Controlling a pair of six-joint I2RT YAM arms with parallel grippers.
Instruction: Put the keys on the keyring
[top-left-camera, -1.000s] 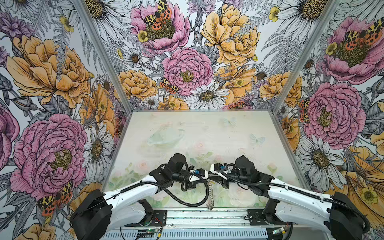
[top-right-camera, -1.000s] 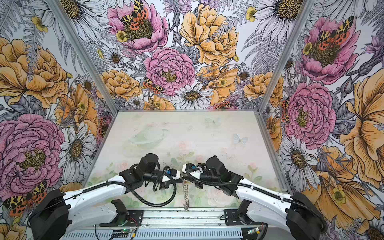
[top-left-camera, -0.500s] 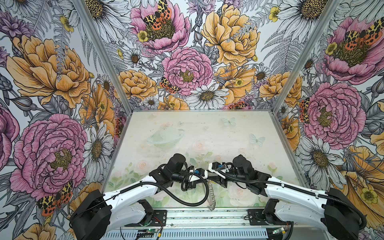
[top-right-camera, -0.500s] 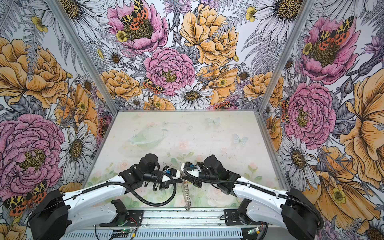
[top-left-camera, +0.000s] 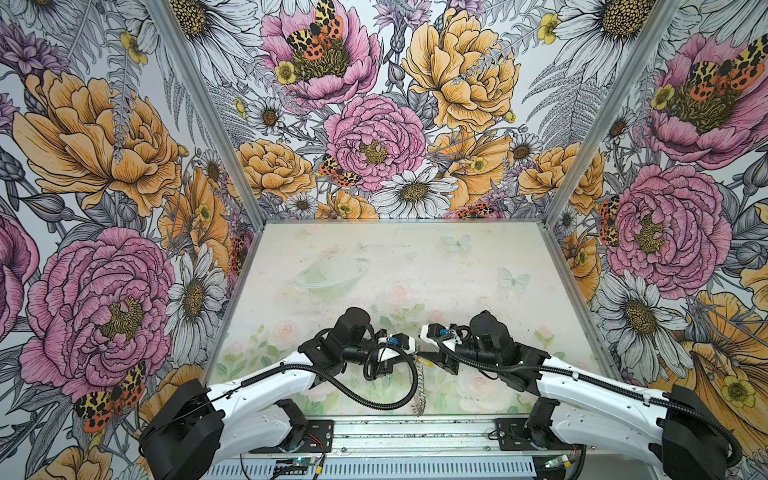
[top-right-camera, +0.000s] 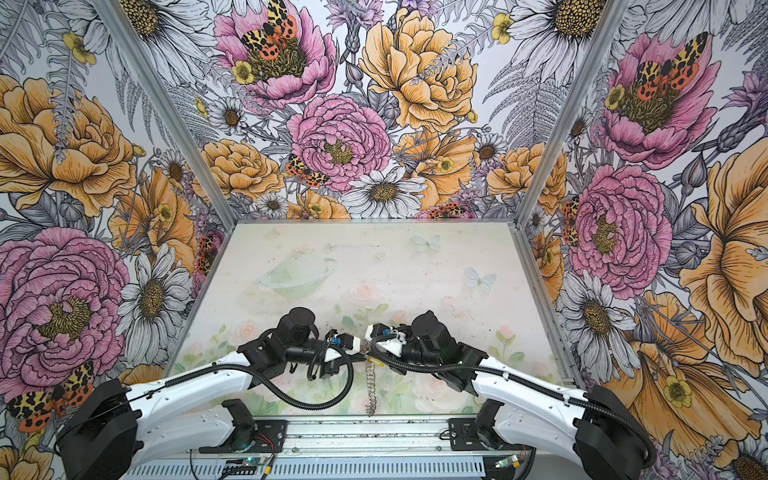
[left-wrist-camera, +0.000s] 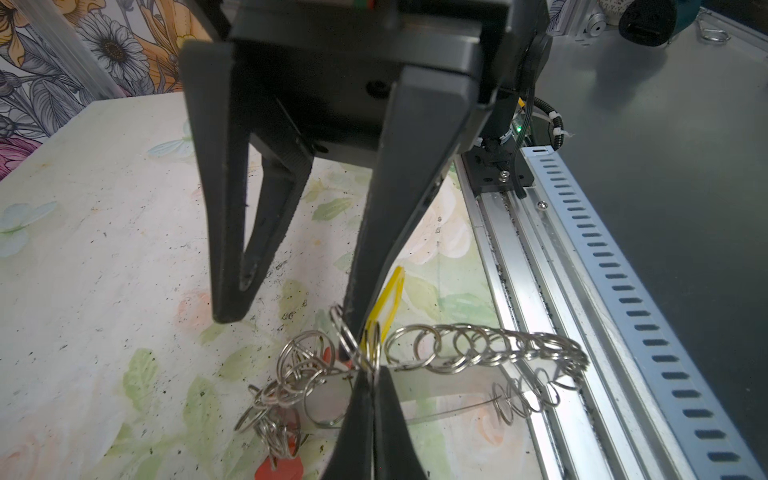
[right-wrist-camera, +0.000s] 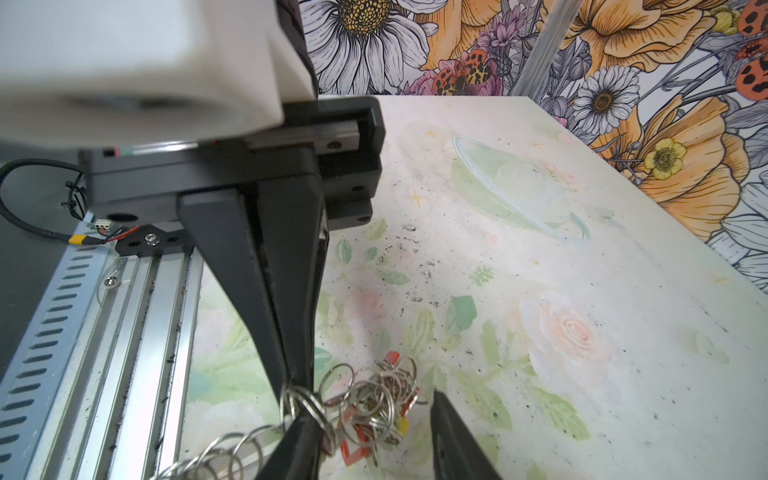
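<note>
Currently the left claw (left-wrist-camera: 370, 401) is closed tight on the keyring (left-wrist-camera: 478, 345), pinching the hoop's edge among its small split rings. From that pinch the keyring runs toward the front rail (left-wrist-camera: 540, 291). Both top views show it edge-on, like a chain (top-left-camera: 420, 388).

The right claw (left-wrist-camera: 291, 322) faces the left one tip to tip above the surface (left-wrist-camera: 104, 249), with its jaws parted and holding nothing.

The key with the yellow tag (left-wrist-camera: 390, 303) stands just beside the pinch point. Its tag lies close against the outer face of one right finger (left-wrist-camera: 374, 249), outside the gap between the jaws, on the rail side. The tag's long axis runs roughly along that finger, rising from the hoop. Whether its small ring is already threaded onto the hoop cannot be told.

The red-tagged keys (right-wrist-camera: 353, 451) hang in a tangle of rings on the other side of the pinch, about level with the right claw's tips.

Judgement: the right claw is the free one and the nearer to the yellow tag. To take the tag, it has to shift sideways toward the rail until the tag lies inside the gap.
</note>
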